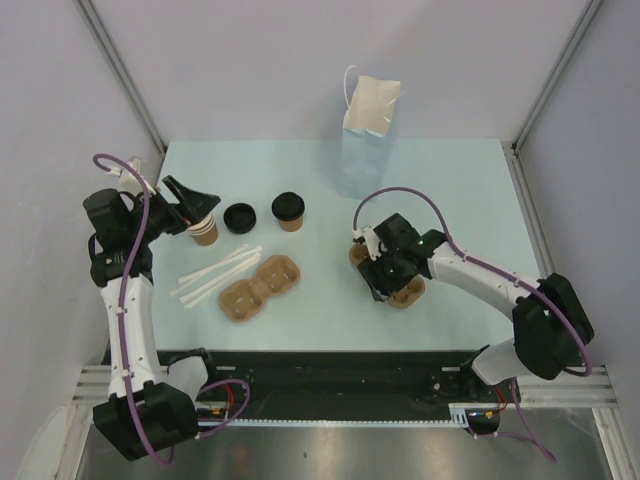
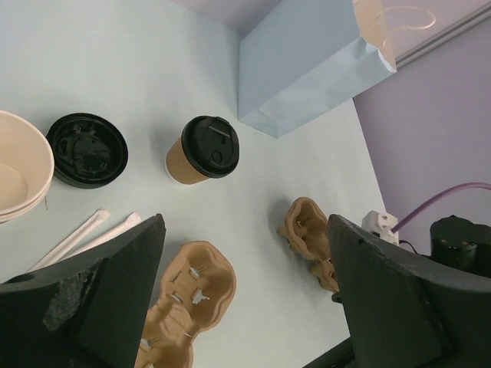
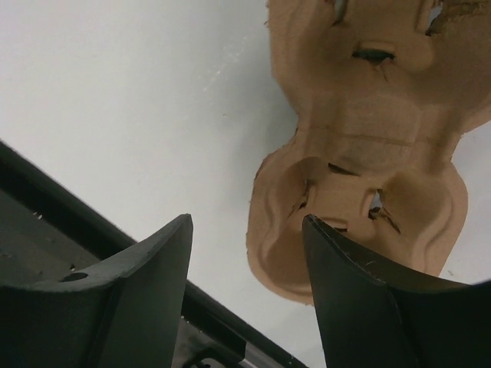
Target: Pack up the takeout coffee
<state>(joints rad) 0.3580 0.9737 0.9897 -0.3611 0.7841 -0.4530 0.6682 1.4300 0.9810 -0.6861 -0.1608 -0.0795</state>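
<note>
**A:** Top external view first: what's the biggest worry?

**B:** The paper bag [image 1: 368, 140] at the far edge of the table [image 1: 470, 200]. It stands tall and looks light, so a brushing arm could tip it.

**A:** And the cup carrier [image 3: 353, 176]?

**B:** The right claw [image 3: 245, 220] hangs over its rim with its jaws partly apart and nothing pinched. A shallow bite on that soft pulp might slip or tear.

**A:** The coffee [image 1: 289, 211]?

**B:** It's upright and lidded at mid-table, beside the loose lid [image 1: 240, 217], with nothing touching it. The left claw [image 2: 245, 221] is wide and empty by the stacked cups [image 1: 204, 229]. A careless swing could knock them over.
</note>
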